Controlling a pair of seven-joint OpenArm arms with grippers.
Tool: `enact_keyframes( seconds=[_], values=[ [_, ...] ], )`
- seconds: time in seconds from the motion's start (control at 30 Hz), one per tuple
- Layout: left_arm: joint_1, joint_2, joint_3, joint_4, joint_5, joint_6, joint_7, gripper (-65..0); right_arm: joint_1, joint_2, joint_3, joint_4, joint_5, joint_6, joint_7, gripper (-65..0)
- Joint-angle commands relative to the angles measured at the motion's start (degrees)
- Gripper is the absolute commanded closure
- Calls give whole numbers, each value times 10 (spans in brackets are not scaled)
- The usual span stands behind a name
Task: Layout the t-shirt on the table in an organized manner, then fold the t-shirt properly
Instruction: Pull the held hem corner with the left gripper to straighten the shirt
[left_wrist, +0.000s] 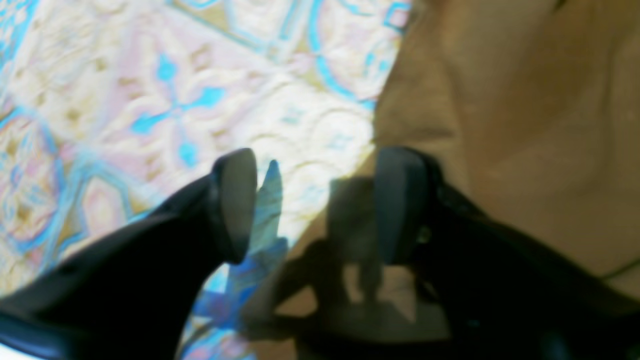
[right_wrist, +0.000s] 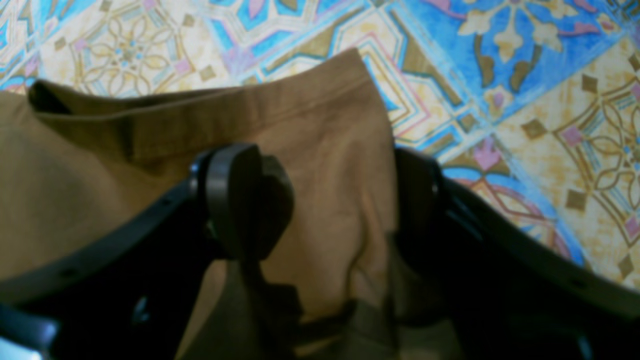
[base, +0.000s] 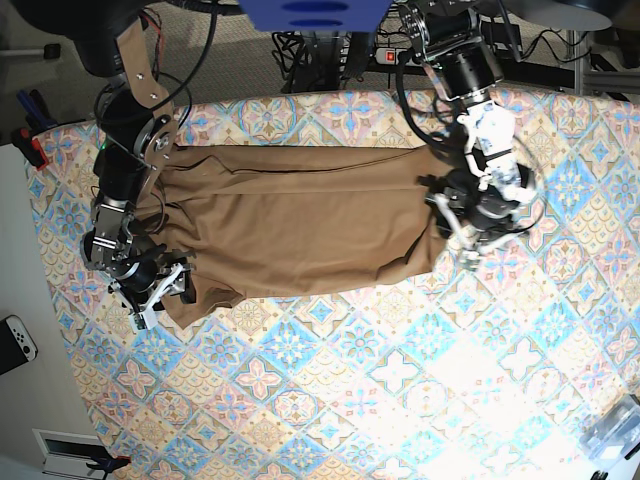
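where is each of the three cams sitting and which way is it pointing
Left wrist: on the left arm, looking down past the open left gripper at the t-shirt edge and the table.
Right wrist: on the right arm, looking down past the open right gripper straddling t-shirt cloth.
Base: overhead, facing down; both arms show.
All three share the t-shirt and table.

Bright daylight, soft wrist views

Left wrist view is blurred and washed out; the left gripper (left_wrist: 312, 205) fingers (left_wrist: 235, 200) cast a dark shadow just beyond their tips. Right wrist view sharpens beyond its fingers (right_wrist: 235, 200).
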Motion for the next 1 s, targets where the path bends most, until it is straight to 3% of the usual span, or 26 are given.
enact_keyframes(
  seconds=[0.0,0.27,0.57,0.83,0.97],
  values=[
    [-3,-1,9,5,-5,-1,-10,-256,0,2,-2,-4,-26,1,-47,-389],
    [-1,4,32,4,-6,-1,-12,0,0,2,-2,-3,-26,1,-47,-389],
    [-2,0,28,22,-6,-1,-13,0,0,2,-2,-3,-26,1,-47,-389],
    [33,5,31,176,-9,-1,-8,0,0,2,-2,-3,-26,1,-47,-389],
    [38,9,31,199,-8,-1,-8,0,0,2,-2,-3,-26,1,-47,-389]
  ],
)
